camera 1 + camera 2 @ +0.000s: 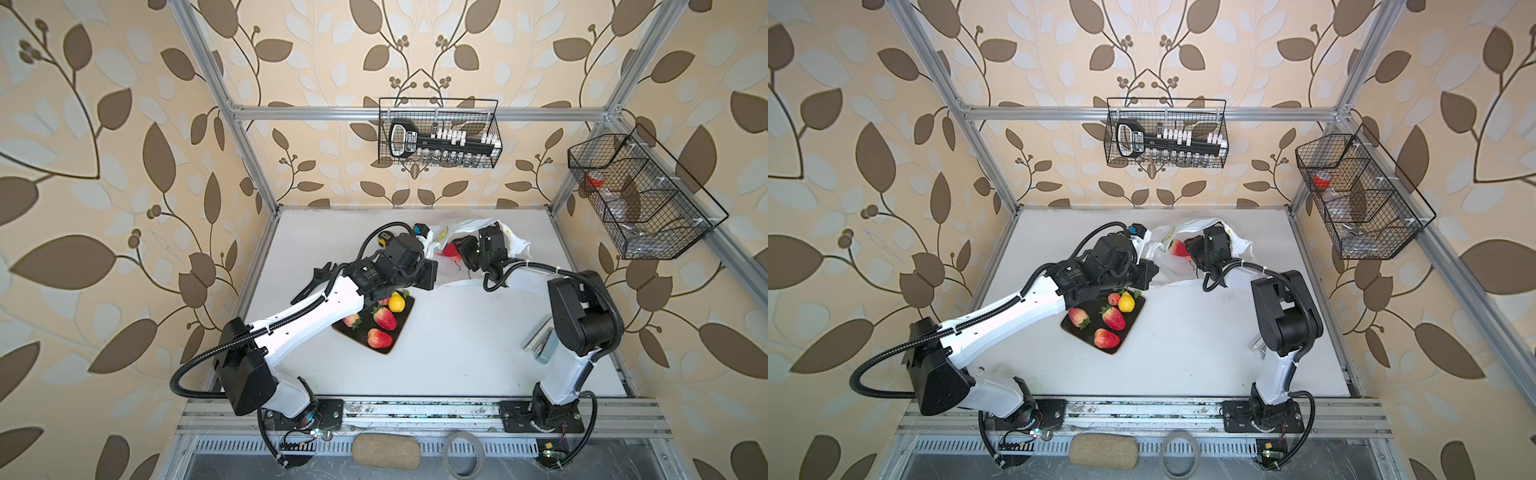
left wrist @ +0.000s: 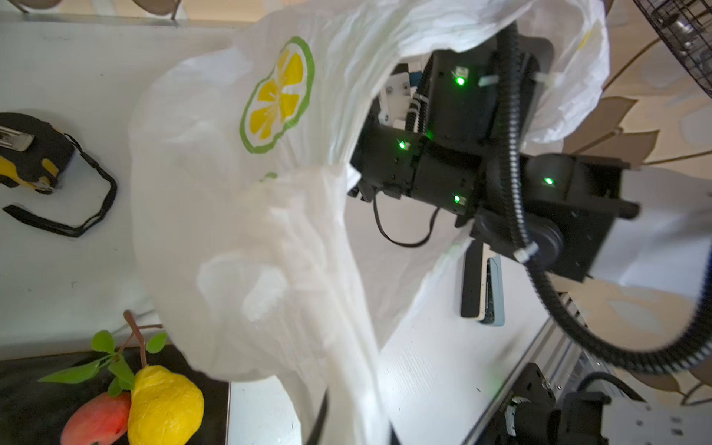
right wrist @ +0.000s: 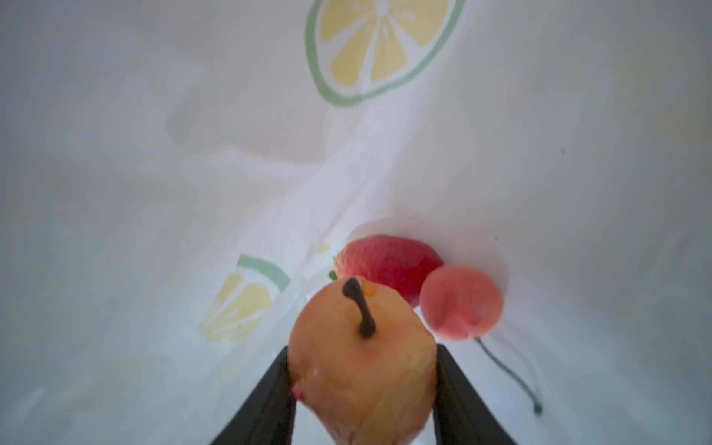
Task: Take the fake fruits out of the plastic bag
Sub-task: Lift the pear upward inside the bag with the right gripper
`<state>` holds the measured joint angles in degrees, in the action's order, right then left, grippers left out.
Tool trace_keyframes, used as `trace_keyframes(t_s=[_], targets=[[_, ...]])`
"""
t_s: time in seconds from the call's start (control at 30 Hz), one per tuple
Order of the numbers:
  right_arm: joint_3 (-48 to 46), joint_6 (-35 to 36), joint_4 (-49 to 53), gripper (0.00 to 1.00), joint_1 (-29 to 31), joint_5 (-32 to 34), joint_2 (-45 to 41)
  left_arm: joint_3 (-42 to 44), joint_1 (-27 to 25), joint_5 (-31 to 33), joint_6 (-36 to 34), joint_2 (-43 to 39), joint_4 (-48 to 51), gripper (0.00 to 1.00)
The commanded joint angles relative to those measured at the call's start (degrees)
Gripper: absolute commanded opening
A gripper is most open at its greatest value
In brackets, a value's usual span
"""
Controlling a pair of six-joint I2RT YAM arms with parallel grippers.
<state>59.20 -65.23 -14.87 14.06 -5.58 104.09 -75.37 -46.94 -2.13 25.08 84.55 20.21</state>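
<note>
Lower centre of a top view: a black tray [image 1: 390,352] carries strawberries [image 1: 384,318] and a yellow pear [image 1: 397,302], out of the bag. Just above, the left gripper [image 1: 424,246] sits at the left edge of the plastic bag [image 1: 515,246], jaws pressed together, seemingly on a gathered fold of film. Further right, the right gripper [image 3: 362,348] is inside the bag, jaws pinching a peach-coloured pear [image 3: 362,381] by its flanks. A bagged strawberry [image 3: 389,266] and a cherry [image 3: 460,302] lie loose beyond it.

Risks: the glossy, tapering pear may slip from the jaws on withdrawal. The thin film may snag the wrist and pull the bag mouth from the left hold.
</note>
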Motion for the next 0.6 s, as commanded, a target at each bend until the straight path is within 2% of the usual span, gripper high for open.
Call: trace_keyframes(t_s=[0.0,0.23,0.43,0.57], targets=[[-2.9,2.2,0.4,0.35,-0.2,-2.9,-3.1,-3.3,-0.3,4.3,-0.2,1.4,-3.0,0.00],[-4.9,8.4,5.2,0.34,-0.3,-5.5,-6.8,-5.3,1.2,4.5,-1.8,3.0,-5.1,0.00],[-5.7,15.9,9.4,0.34,0.0,-7.7,-9.5,-9.2,3.7,1.6,-2.8,5.5,-3.8,0.00],[-6.5,21.5,11.4,0.34,0.0,-6.9,-15.0,-11.3,5.5,-0.4,-3.2,7.6,-2.8,0.00]])
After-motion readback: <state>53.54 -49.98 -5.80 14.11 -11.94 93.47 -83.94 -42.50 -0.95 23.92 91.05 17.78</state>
